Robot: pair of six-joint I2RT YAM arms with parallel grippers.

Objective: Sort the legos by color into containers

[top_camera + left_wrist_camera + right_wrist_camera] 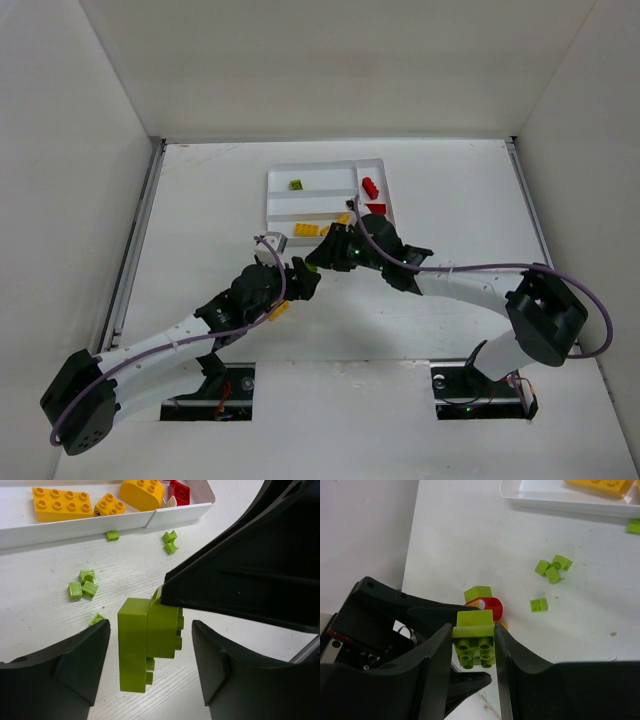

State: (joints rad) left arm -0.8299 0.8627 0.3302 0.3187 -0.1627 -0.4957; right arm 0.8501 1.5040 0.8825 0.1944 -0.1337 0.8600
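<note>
Right end effector [474, 647]: clenched on the green brick [474, 639]
Left end effector [150, 670]: released, with the brick between my fingers but touching neither
Tray [555, 504]: ahead and rightward of my right end effector, so the right arm is nearer

You are working in a robotics lab test cell, not a home or a shop. In the top view, plain white panels [70, 150] wall in the white tabletop [200, 190] on the left, back and right of the frame, like a photo booth. Metal rails [137, 230] run down the tabletop's left and right edges. At the bottom of the frame, two arm bases [215, 385] sit bolted in cut-outs, with purple cables [500, 266] looped openly along the arms. Near the centre, the props are a white sorting tray [325, 178] and toy legos [306, 230].
</note>
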